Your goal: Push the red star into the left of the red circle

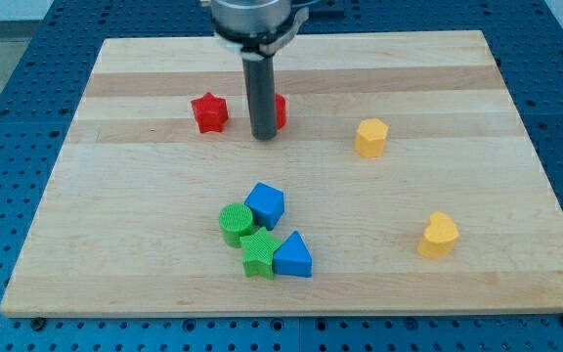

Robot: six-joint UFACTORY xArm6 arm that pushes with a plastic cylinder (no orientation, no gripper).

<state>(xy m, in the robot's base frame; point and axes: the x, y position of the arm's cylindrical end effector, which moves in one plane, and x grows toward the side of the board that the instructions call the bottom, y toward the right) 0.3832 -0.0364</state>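
My tip [264, 137] rests on the counter [145, 225] just in front of the red circle [279, 110]. The star is just beside my tip, on the view's left. The circle is mostly hidden behind my rod, on the view's right. I have no jaws, only a dark rod, so I hold nothing.

I think I should go around to the star's far left side. Then I push it slowly right until it touches the circle.

The counter is smooth, pale wood. The star looks like ridged plastic with little points.
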